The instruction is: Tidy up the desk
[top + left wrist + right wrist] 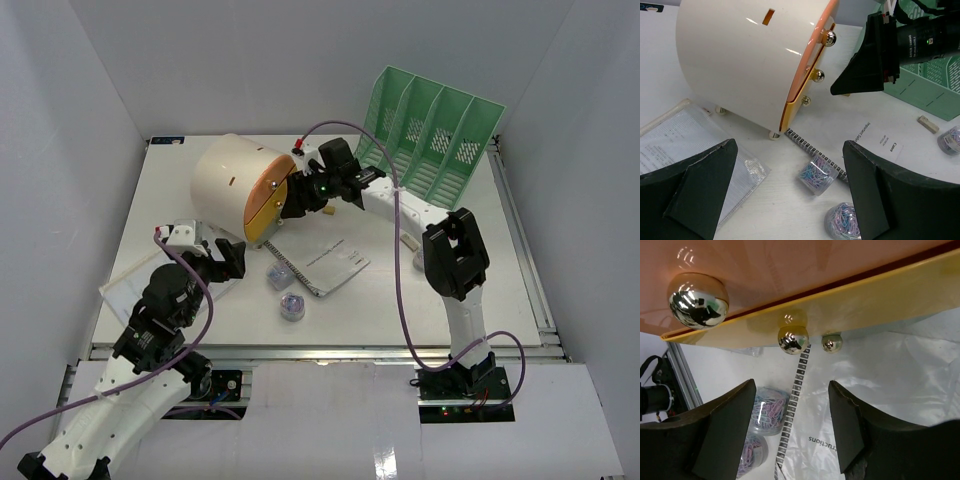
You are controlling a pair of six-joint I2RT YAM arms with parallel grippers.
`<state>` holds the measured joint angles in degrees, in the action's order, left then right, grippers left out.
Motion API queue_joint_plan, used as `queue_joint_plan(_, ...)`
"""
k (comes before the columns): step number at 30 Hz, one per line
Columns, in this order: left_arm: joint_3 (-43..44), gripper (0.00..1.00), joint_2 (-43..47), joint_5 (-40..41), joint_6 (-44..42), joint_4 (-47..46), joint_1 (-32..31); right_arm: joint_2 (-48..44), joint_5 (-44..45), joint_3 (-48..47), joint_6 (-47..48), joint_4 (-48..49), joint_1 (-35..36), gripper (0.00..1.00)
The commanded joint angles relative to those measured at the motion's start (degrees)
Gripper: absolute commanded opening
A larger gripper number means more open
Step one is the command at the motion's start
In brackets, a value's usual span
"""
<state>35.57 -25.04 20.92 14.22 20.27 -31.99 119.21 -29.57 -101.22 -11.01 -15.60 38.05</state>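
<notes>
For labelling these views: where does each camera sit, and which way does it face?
Top external: above, behind the robot, looking down at the desk; left arm and right arm show.
Left wrist: on the left arm, facing the drawer box; the open left gripper shows.
Right wrist: on the right arm, close to the box's knobs; the right gripper shows, open.
Shared: both wrist views show the knobs and the paper-clip jars.

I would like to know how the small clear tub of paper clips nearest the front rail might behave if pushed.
The tub looks squat with smooth plastic walls, so it would probably slide on the desk rather than tip. Filled with paper clips, it is likely light.
</notes>
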Motion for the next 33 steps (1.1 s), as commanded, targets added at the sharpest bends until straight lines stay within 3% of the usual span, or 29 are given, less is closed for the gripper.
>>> queue_joint_plan(1,-0.2,0.97,0.8,1.3,0.0,0.1,0.3,0.2,0.8,-1.3,-7.7,6.3,1.1,0.63)
queue_joint_plan(20,-0.2,0.97,0.1,1.4,-0.1,0.2,0.2,4.9,3.0,-1.8,-13.6,14.2,1.4,0.49)
queue_joint_plan(33,-0.2,0.97,0.5,1.3,-0.1,0.2,0.3,0.2,3.2,5.9,-10.6,18.2,1.3,0.2)
